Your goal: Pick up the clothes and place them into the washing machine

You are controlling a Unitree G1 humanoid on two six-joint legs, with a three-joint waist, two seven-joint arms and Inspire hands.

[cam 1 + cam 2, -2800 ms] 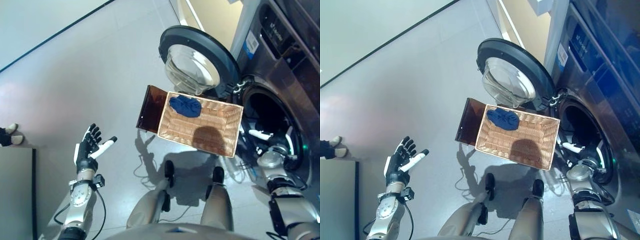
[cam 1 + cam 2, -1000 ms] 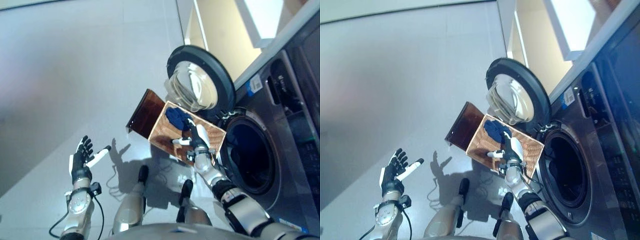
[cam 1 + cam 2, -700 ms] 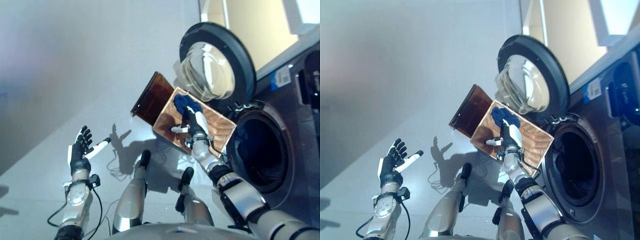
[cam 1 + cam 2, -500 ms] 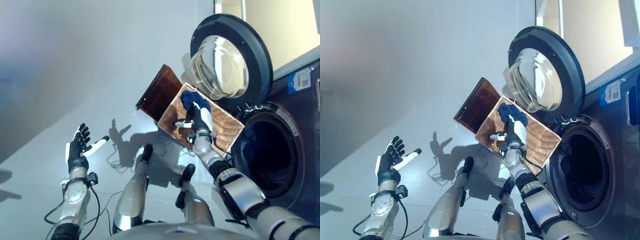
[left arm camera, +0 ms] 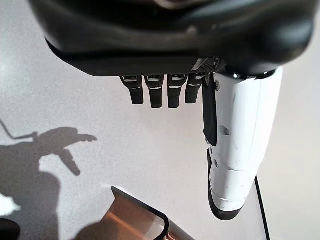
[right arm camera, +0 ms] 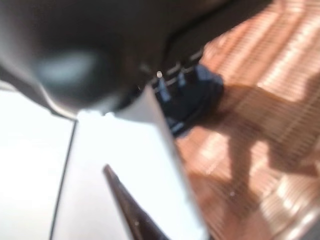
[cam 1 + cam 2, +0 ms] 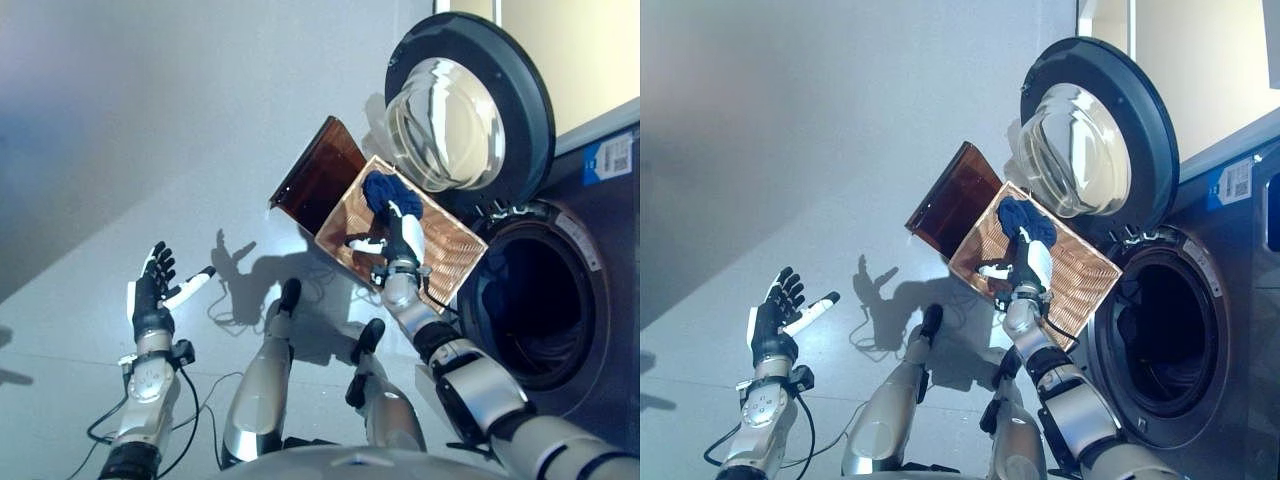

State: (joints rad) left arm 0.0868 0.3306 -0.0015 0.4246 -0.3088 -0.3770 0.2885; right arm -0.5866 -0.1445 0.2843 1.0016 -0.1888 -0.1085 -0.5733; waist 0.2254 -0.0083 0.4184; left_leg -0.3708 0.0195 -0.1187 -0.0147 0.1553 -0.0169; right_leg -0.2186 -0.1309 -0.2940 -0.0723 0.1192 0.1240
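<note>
Grey floor (image 7: 120, 120) runs up to the washing machine (image 7: 590, 330), whose round door (image 7: 470, 100) hangs wide open. Beside it sits a wicker basket (image 7: 450, 250) with a brown lid (image 7: 315, 180) leaning at its far side. Dark blue clothes (image 7: 390, 193) lie bunched in the basket's far corner. Over them reaches the right hand (image 7: 402, 237) (whether its fingers grip the cloth, I cannot tell). Well apart, the left hand (image 7: 152, 297) hovers over the floor, fingers spread.

clothes (image 7: 388, 190) in basket (image 7: 455, 245) | basket before washing machine (image 7: 560, 300) | right hand (image 7: 402, 240) over basket | left hand (image 7: 150, 295) far left
</note>
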